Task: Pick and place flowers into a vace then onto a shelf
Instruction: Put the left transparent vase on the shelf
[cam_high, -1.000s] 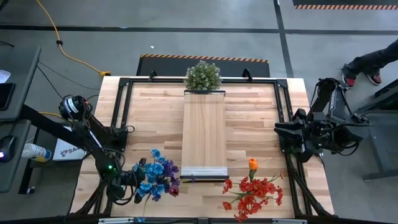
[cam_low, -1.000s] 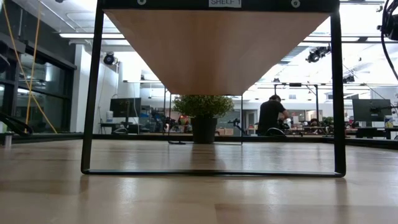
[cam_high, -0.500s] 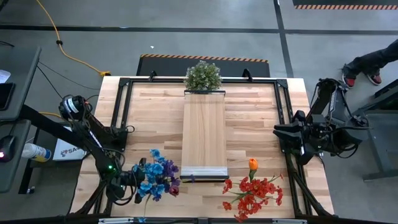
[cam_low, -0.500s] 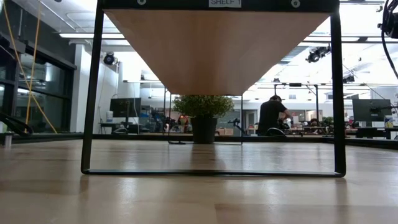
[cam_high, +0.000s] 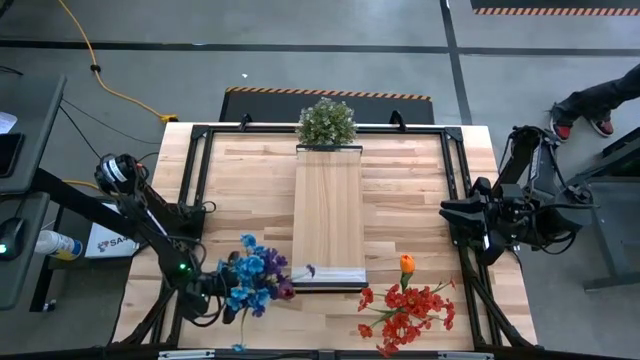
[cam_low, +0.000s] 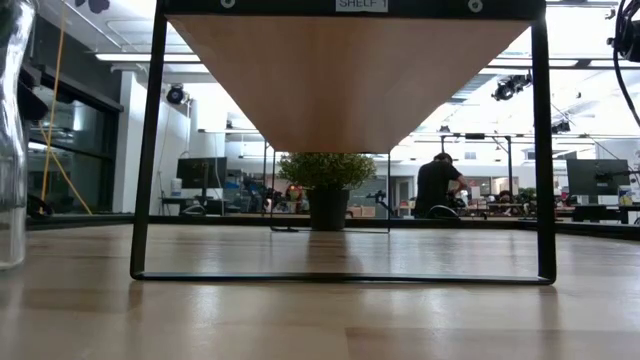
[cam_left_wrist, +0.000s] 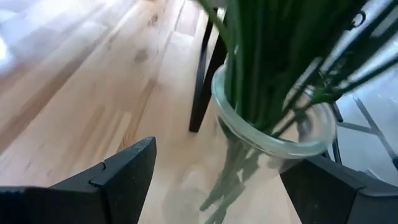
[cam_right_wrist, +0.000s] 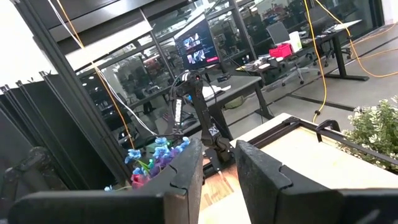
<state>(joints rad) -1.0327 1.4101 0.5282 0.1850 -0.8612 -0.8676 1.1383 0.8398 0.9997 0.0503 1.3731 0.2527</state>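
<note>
High view: the left hand (cam_high: 215, 293) sits at the lower left of the frame, against the blue and purple flowers (cam_high: 253, 280), which stand just left of the shelf (cam_high: 328, 215) and its pale near end. A second bunch, the red and orange flowers (cam_high: 408, 305), stands upright on the worktop (cam_high: 400, 190) at lower right. The right hand (cam_high: 452, 208) waits at the right edge, well apart from both bunches. A bushy green plant (cam_high: 326, 121) stands at the shelf's far end.

Low view: a glass vase (cam_low: 12, 135) shows, upright at the far left edge of the frame; the shelf fills the top.

Left wrist view: the vase's rim (cam_left_wrist: 273, 140) lies between the two widely spread fingers (cam_left_wrist: 127, 168), green stems rising out of it. Whether the fingers touch the glass cannot be told.

Right wrist view: the right hand's fingers (cam_right_wrist: 186, 171) stand close together, holding nothing; the blue flowers show at lower left.
</note>
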